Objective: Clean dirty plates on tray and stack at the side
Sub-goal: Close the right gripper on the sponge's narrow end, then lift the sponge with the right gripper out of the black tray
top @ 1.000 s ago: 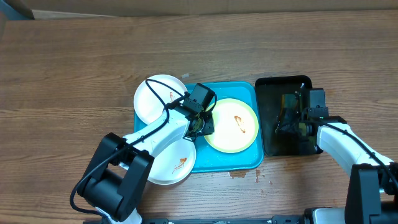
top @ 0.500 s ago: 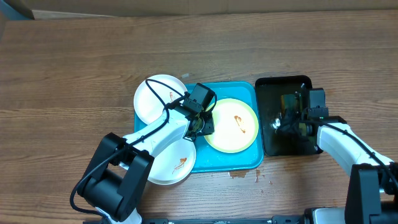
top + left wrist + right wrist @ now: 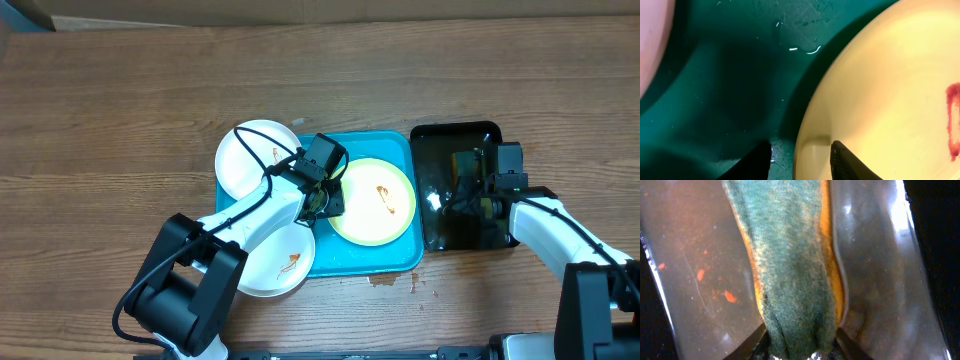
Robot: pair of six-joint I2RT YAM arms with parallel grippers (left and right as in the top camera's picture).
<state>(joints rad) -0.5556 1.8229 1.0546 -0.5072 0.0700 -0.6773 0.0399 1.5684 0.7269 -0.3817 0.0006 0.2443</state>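
The turquoise tray [image 3: 395, 258] holds a plate with a yellow-green rim [image 3: 372, 200], marked by an orange smear. My left gripper [image 3: 328, 200] is at that plate's left edge. In the left wrist view it [image 3: 801, 162] is open, astride the rim [image 3: 812, 130], one finger on the tray floor [image 3: 730, 75] and the other over the plate. Two white plates [image 3: 255, 160] [image 3: 275, 262], both smeared, overlap the tray's left side. My right gripper [image 3: 465, 195] is low in the black tray, shut on a green and yellow sponge [image 3: 790, 265].
The glossy black tray [image 3: 455, 138] stands right of the turquoise one, its wet floor [image 3: 690, 255] dotted with orange specks. A small brown spill [image 3: 385, 282] lies on the wooden table by the turquoise tray's front edge.
The left arm and all plates have stayed put. The right gripper remains in the black tray, with the glints on the wet floor beside it shifting.
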